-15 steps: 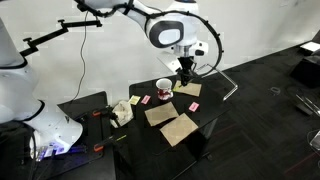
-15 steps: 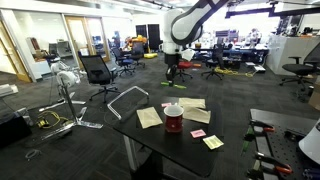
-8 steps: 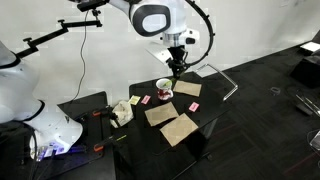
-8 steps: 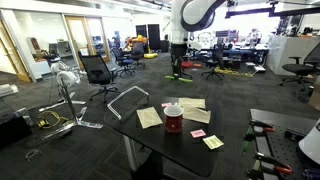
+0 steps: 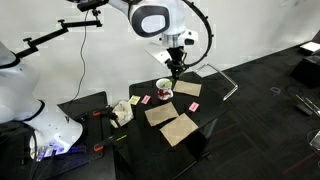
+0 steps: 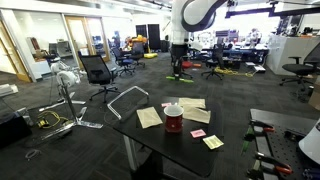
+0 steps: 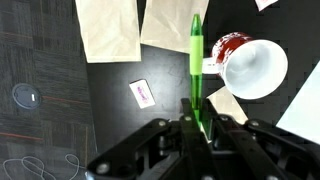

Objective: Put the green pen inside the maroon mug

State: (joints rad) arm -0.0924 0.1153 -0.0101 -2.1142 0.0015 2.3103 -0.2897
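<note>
My gripper (image 7: 197, 122) is shut on the green pen (image 7: 196, 62), which sticks out at a slant from the jaws. The maroon mug (image 7: 249, 66) stands upright on the black table with its white inside showing, just to the right of the pen tip in the wrist view. In both exterior views the gripper (image 5: 177, 66) (image 6: 177, 65) hangs well above the table, a little to one side of the mug (image 5: 163, 88) (image 6: 174, 118). The pen (image 5: 177, 71) shows as a thin green line below the jaws.
Brown paper sheets (image 5: 160, 114) (image 5: 180, 128) (image 7: 108, 28) lie flat around the mug. Small sticky notes (image 7: 142, 93) (image 5: 194, 106) (image 6: 212, 142) lie on the black table (image 5: 210, 125). A crumpled off-white cloth (image 5: 122, 110) sits near one table edge. A metal frame (image 6: 120, 100) stands on the floor.
Over the last second the arm rose a little and shifted slightly sideways with the pen, and is still moving slowly.
</note>
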